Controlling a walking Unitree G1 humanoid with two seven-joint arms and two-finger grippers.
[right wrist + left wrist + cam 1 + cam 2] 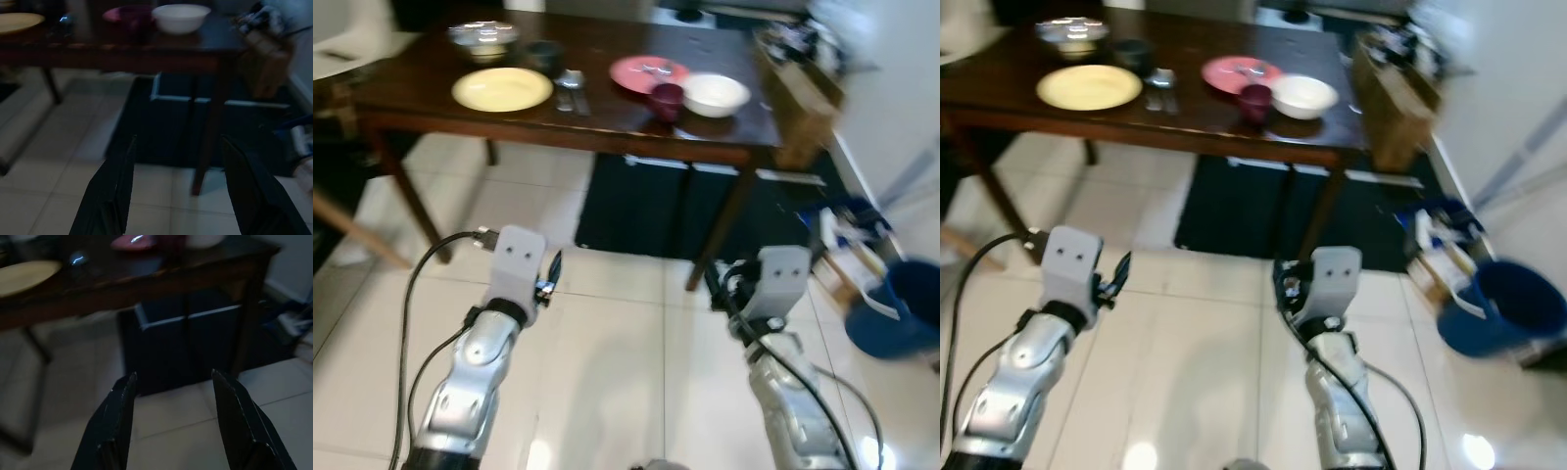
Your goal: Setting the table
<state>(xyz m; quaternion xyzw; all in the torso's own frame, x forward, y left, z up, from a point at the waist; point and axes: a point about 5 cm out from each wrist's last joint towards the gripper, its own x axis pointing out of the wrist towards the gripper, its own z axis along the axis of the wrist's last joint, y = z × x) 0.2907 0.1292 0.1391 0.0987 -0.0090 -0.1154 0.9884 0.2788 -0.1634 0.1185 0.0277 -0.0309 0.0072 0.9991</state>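
Ahead stands a dark wooden table (607,122). On it lie a yellow plate (502,89), a pink plate (647,72), a white bowl (714,94), a dark red cup (667,99), cutlery (571,88), a dark cup (543,56) and a metal bowl (483,39). Both arms are held low over the tiled floor, well short of the table. My left gripper (171,426) is open and holds nothing. My right gripper (178,188) is also open and holds nothing.
A dark mat lies under the table. A cardboard box (803,103) with clutter stands at the table's right end. A blue bucket (901,308) and small items are on the floor at right. A chair (347,44) stands at the far left.
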